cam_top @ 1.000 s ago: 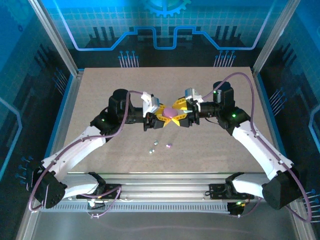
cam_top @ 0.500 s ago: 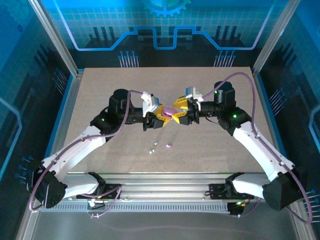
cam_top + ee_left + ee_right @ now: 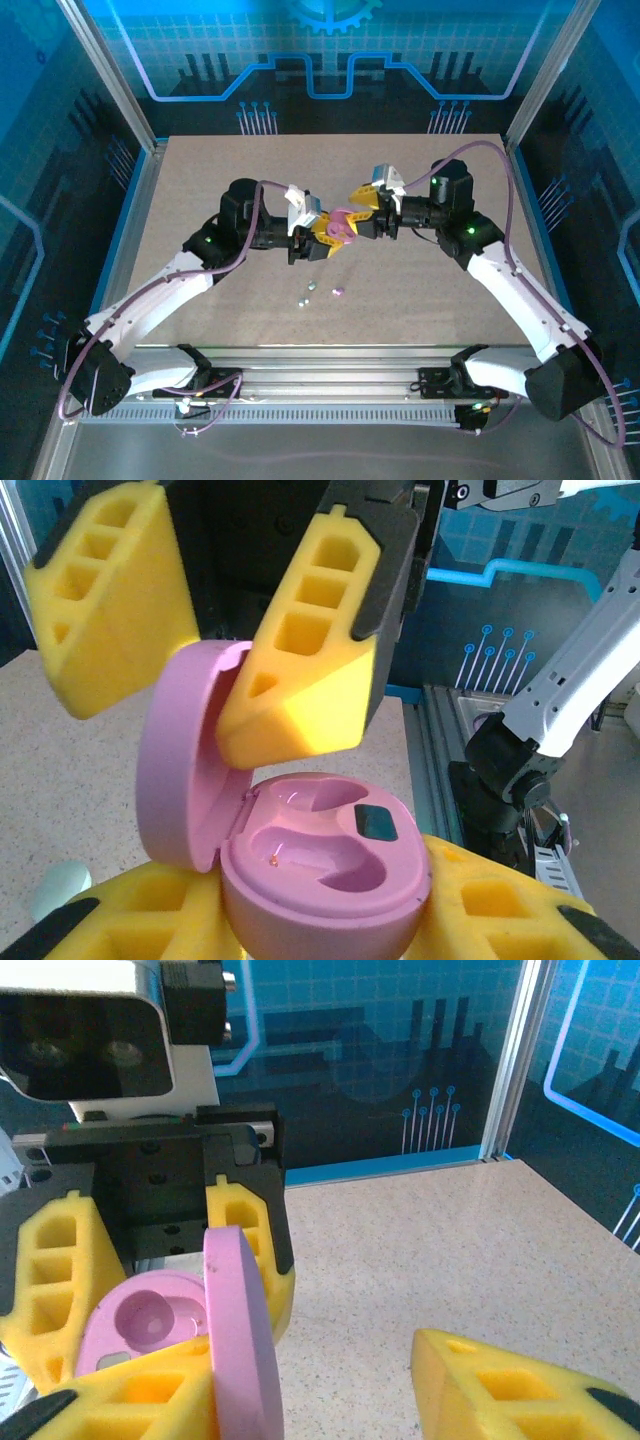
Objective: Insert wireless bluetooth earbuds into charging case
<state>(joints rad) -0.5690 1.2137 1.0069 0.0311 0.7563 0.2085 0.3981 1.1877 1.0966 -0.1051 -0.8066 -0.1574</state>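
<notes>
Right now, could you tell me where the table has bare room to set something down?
Crowded: the middle, where the left gripper and right gripper meet at the pink case, with earbuds just nearer. Bare: the far strip of the table behind the grippers, and the margins outside the left arm and right arm.

My right gripper (image 3: 315, 1365) gapes over the speckled table (image 3: 420, 1250), yellow fingers (image 3: 500, 1385) wide apart — one rests against the upright lid (image 3: 240, 1340) of an open pink case (image 3: 150, 1325). The left gripper (image 3: 150, 1275) clasps the case's base, its camera (image 3: 90, 1030) looming above, blue wall panels (image 3: 400, 1060) behind.
</notes>
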